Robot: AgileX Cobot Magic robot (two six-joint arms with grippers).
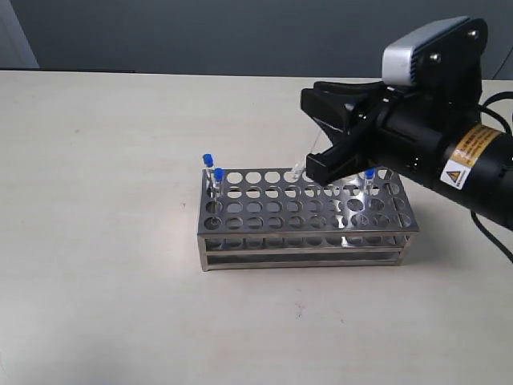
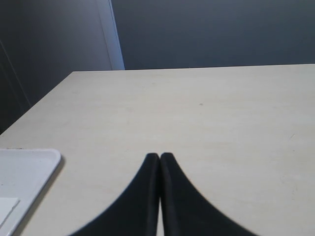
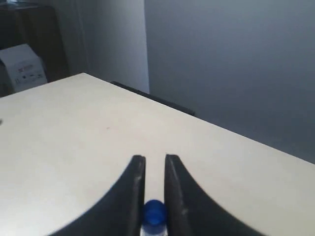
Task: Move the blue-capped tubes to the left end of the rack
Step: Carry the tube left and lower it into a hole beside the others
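The right gripper (image 3: 155, 157) is closed on a blue-capped tube (image 3: 154, 212); the blue cap sits between its two fingers and the clear body hangs below. In the exterior view this tube is tilted, and its lower end is just above the back row of holes, near the middle of the rack (image 1: 304, 238). Two blue-capped tubes (image 1: 208, 160) (image 1: 218, 174) stand in holes at the left end. A fourth tube (image 1: 369, 174) stands near the right end.

I judge that the third tube is on its way to the left end. The next move calls for carrying it further left, bringing it upright over a free hole beside the two, and then lowering it straight.

The left gripper (image 2: 160, 157) is closed on nothing above the bare table (image 2: 206, 108), beside a white tray (image 2: 24, 169).
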